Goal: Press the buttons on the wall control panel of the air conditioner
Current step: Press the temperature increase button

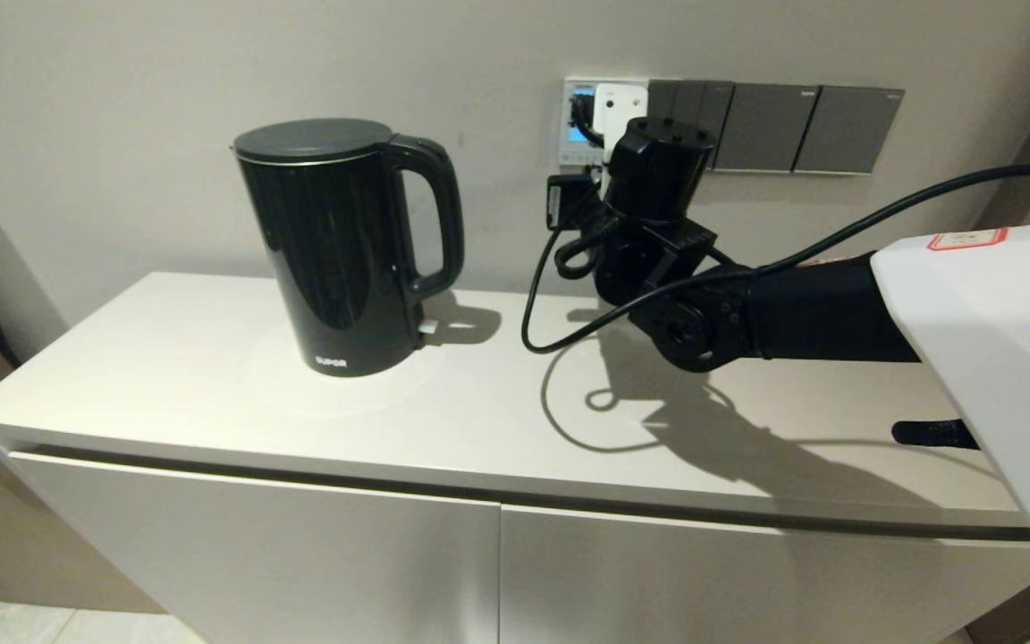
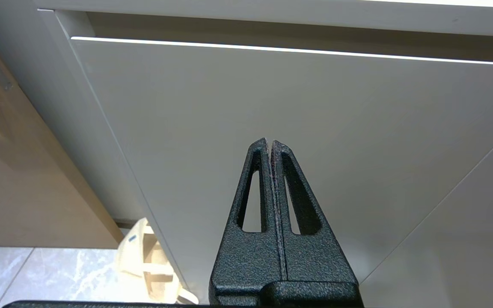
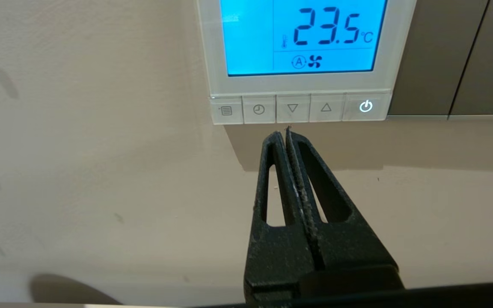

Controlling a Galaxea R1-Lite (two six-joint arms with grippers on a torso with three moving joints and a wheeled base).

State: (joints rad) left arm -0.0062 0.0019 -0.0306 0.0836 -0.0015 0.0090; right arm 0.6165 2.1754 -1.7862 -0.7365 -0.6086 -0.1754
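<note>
Here the right gripper point(image 3: 284, 132), fingers pressed together, points just below the buttons point(image 3: 292, 108); the left gripper point(image 2: 269, 143) likewise closed.

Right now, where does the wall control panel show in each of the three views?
Head view: wall control panel on the wall behind the right gripper, mostly hidden by the arm.
Left wrist view: not in it; only the cabinet door.
Right wrist view: at top, screen lit blue.
Shared landmark: dark grey switch plates beside the panel.

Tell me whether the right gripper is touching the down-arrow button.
Cannot tell. In the right wrist view the shut right gripper tips sit just below the down-arrow button; depth to the wall is unclear.
</note>
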